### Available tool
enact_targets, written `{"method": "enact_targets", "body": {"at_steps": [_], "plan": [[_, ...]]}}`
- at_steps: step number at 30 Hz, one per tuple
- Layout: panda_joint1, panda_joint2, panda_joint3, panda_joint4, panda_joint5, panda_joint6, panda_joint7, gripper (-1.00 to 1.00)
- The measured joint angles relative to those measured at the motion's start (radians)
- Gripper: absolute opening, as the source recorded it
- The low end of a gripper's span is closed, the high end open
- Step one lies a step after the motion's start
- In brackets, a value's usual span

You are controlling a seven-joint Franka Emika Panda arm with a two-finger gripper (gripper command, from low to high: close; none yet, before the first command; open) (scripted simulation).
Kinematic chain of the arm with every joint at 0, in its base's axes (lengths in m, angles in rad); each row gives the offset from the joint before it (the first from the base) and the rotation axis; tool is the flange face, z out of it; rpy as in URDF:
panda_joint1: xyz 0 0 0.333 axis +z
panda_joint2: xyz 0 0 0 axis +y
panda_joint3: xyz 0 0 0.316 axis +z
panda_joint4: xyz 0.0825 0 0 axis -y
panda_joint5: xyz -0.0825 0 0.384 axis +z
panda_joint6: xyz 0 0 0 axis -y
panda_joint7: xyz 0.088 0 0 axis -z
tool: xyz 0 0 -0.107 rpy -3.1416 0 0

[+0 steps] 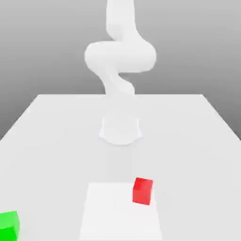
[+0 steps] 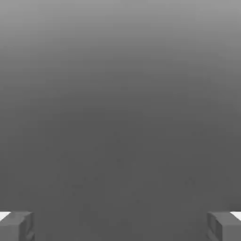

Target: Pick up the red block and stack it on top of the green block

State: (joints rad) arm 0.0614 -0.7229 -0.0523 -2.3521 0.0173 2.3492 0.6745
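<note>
The fingers (image 2: 120, 227) stood wide apart and empty; red (image 1: 142, 191), turned askew at green's (image 1: 8, 227) two o'clock in the exterior view, risked slipping from a corner-on grip.

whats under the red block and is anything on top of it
The red block sits over the bright white patch, near its edge; its top is bare. The surface directly beneath is covered.

White arm (image 1: 121, 56), smooth rounded segments; grey blocky fingertips (image 2: 223, 227)
</note>
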Motion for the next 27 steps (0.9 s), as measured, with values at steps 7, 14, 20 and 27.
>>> {"method": "enact_targets", "body": {"at_steps": [7, 14, 20, 27], "plan": [[0.165, 0.232, -0.120, -0.150, 0.052, 0.142, -0.365, 0.00], [0.286, 0.458, -0.175, -0.296, 0.084, 0.281, -0.706, 0.00], [0.336, 0.634, -0.180, -0.423, 0.032, 0.402, -0.941, 0.00], [0.341, 0.782, -0.165, -0.452, 0.025, 0.522, -1.047, 0.00]]}}
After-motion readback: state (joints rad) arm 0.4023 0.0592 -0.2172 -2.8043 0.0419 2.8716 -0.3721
